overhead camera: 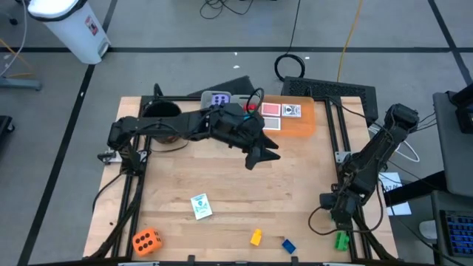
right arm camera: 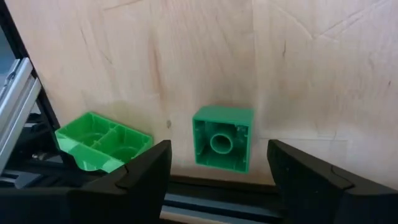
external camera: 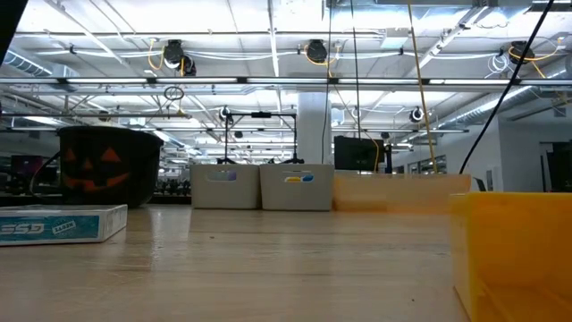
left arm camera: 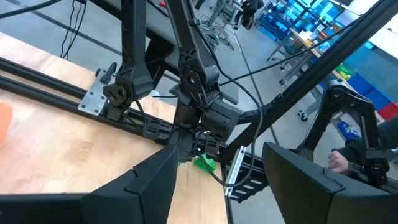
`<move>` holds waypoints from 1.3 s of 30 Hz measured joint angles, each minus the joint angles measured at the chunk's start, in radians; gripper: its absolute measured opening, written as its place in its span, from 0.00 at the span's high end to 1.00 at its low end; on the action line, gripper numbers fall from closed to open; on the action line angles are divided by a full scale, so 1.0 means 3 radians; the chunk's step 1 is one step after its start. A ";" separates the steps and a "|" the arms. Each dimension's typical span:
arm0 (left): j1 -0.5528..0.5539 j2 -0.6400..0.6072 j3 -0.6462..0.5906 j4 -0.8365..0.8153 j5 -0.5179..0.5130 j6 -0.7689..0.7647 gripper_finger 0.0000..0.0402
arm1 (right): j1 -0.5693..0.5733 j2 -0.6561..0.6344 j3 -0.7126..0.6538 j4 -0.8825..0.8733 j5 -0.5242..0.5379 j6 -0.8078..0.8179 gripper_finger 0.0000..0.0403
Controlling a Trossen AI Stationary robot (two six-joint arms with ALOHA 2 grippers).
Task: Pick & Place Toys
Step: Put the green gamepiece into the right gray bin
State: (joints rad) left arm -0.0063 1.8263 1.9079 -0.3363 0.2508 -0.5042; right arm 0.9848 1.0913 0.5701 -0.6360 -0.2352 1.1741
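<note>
The right gripper (right arm camera: 214, 171) hangs over the table's (overhead camera: 222, 185) near right corner, jaws open and empty; a small green brick (right arm camera: 222, 137) lies between them, untouched, a second green brick (right arm camera: 102, 140) just beside. The left gripper (overhead camera: 262, 155), mid-table, is open and empty.

Mid-table (overhead camera: 222, 181) gives you free passage | left arm (overhead camera: 185, 125) blocks the far side | card (overhead camera: 200, 206) lies near front

Ceiling lights (external camera: 308, 49) are glowing over exposed pipes, while grey floor (overhead camera: 185, 70) is surrounding the wooden table (overhead camera: 222, 185).
</note>
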 joint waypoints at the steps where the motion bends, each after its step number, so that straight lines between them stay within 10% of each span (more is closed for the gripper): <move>1: 0.0000 0.0000 0.0000 -0.0001 0.0000 -0.0002 0.40 | 0.0000 0.0016 0.0000 0.0014 0.0000 0.0001 0.37; 21: -0.0013 0.0000 0.0000 -0.0010 0.0033 -0.0072 0.40 | -0.0003 0.0494 0.0013 0.0033 0.0143 -0.0011 0.39; 39: -0.0037 0.0000 0.0000 -0.0011 0.0036 -0.0085 0.40 | -0.0003 0.0497 0.0004 -0.0119 0.0344 0.0315 0.66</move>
State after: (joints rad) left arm -0.0174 1.8263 1.9079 -0.3397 0.2615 -0.5296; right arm 0.9840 1.2404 0.5713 -0.6717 -0.1320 1.2685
